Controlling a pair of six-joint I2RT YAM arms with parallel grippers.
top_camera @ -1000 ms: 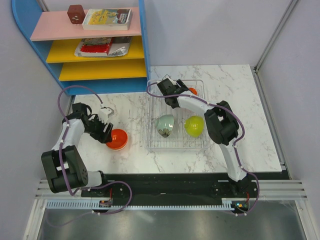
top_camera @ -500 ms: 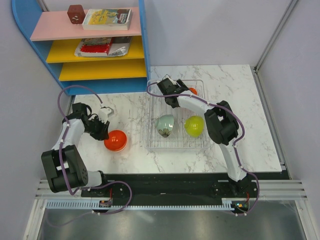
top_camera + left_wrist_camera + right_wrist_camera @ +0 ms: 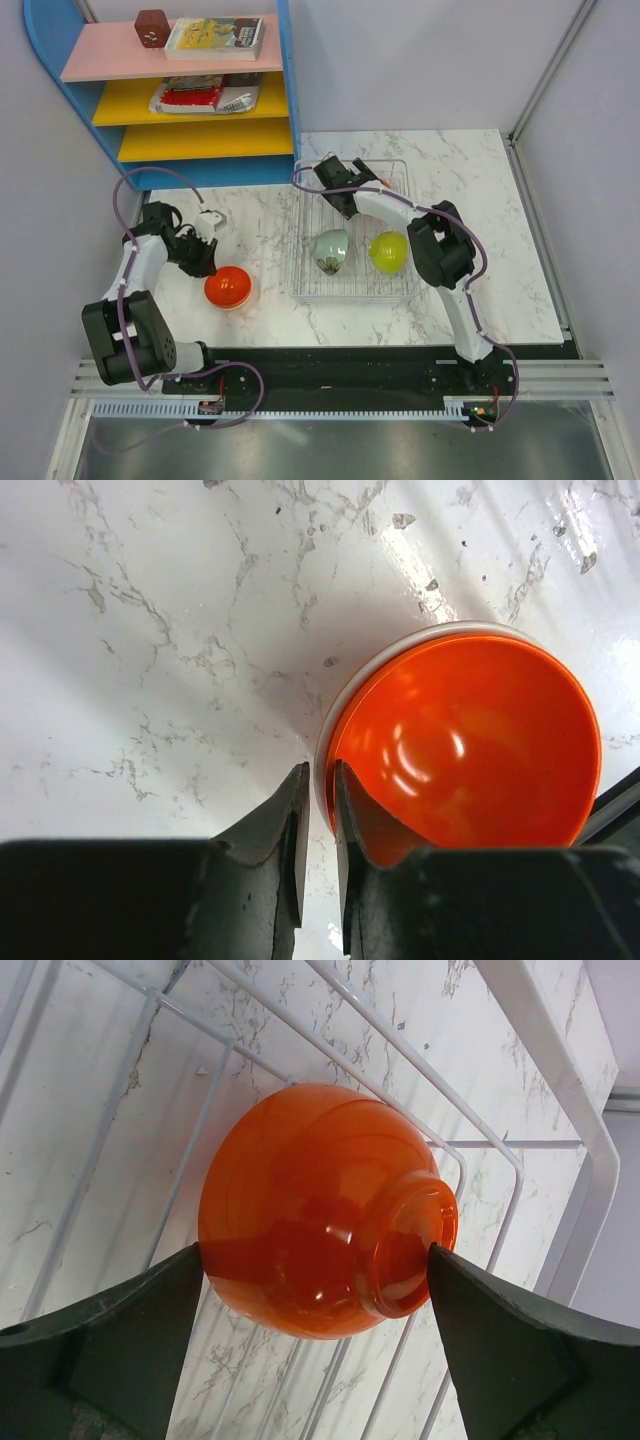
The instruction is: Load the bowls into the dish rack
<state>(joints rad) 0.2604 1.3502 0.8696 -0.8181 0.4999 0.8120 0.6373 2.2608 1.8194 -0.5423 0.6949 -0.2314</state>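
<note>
**Bowl loading, late stage: three bowls in the rack, one on the table**

Top view. The dish rack (image 3: 352, 296) sits at the centre of the marble table (image 3: 500, 200). Inside it, a silver bowl (image 3: 330, 250) lies at 7 o'clock and a yellow-green bowl (image 3: 388, 252) at 5 o'clock, both tipped on edge. A footed orange bowl (image 3: 320, 1210) occupies the far corner, at about 1 o'clock. It is mostly hidden from above by the right arm. The fourth, a red-orange bowl (image 3: 228, 288), rests on the table outside the rack, at 8 o'clock from it.

Right wrist view. The right gripper (image 3: 315, 1250) is spread wide, one finger on each side of the footed orange bowl, which lies on its side on the rack wires with its foot ring toward 3 o'clock. Whether the pads touch it cannot be told.

Left wrist view. The left gripper (image 3: 318, 780) is drawn almost together – its fingertips (image 3: 295, 795) pinch the pale rim of the red-orange bowl at the bowl's 8 o'clock edge, and the bowl appears to rest on the table.

Progress, as judged: roughly three quarters done. What is left is to clear the right gripper from the rack, lift the red-orange bowl by its rim and carry it toward 3 o'clock – into the open middle of the rack.
</note>
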